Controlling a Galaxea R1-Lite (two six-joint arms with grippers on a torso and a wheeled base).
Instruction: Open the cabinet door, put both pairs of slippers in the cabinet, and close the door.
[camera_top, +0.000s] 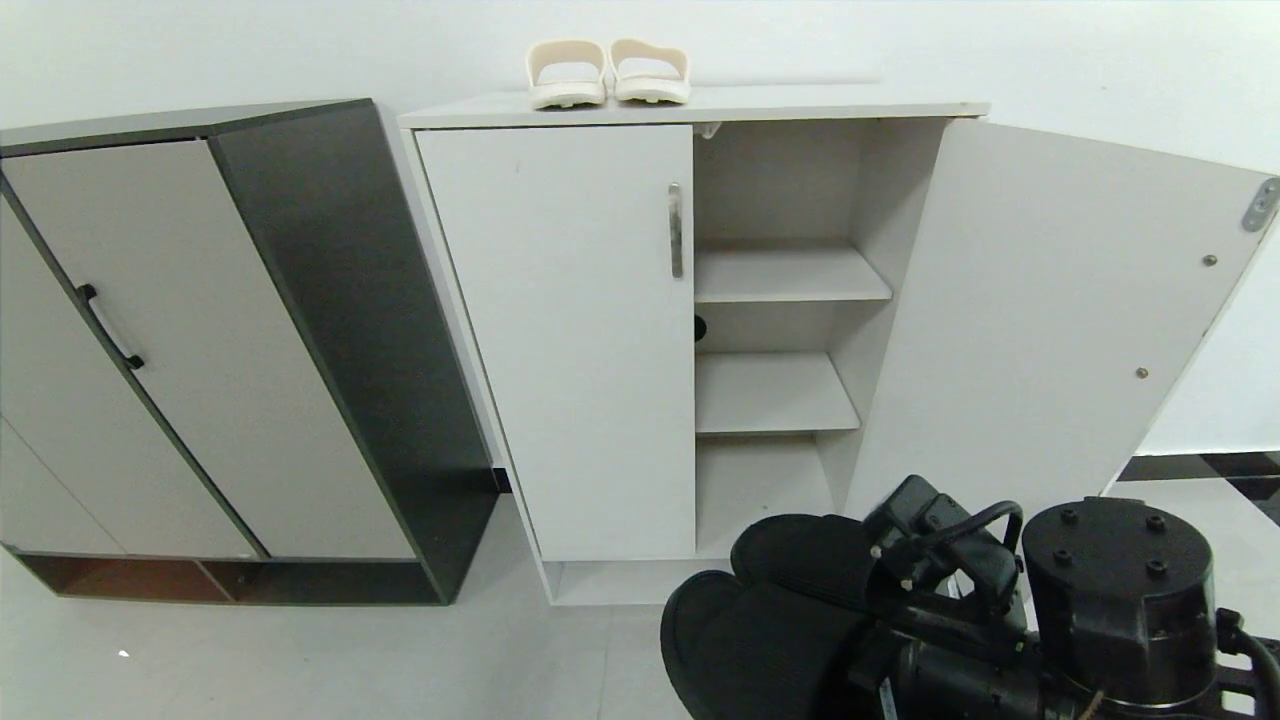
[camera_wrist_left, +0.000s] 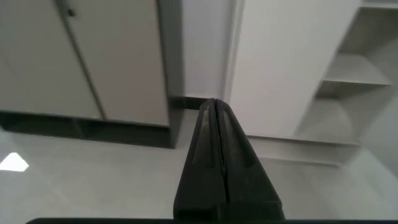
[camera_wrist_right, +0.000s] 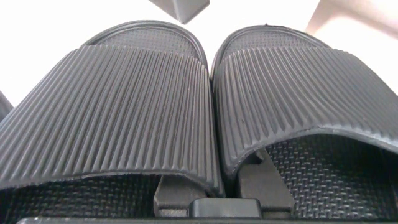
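Grey cabinet (camera_top: 340, 330): stood just left of the white cabinet (camera_top: 560, 350), door shut.
White cabinet: left door closed, right door (camera_top: 1040, 320) swung wide, two shelves (camera_top: 790, 275) exposed.
Cream slippers (camera_top: 608, 72): set side by side on the cabinet top.
Black slippers (camera_wrist_right: 211, 106): held low before the open compartment, clamped at their inner edges by the right gripper (camera_wrist_right: 214, 186).
Left gripper (camera_wrist_left: 214, 109): jaws pressed flat together, held above the floor (camera_wrist_left: 93, 180), aimed between the cabinets.

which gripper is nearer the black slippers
Right. The right gripper holds the black slippers, fingers inside them; the left gripper, shut, hangs apart over the floor.
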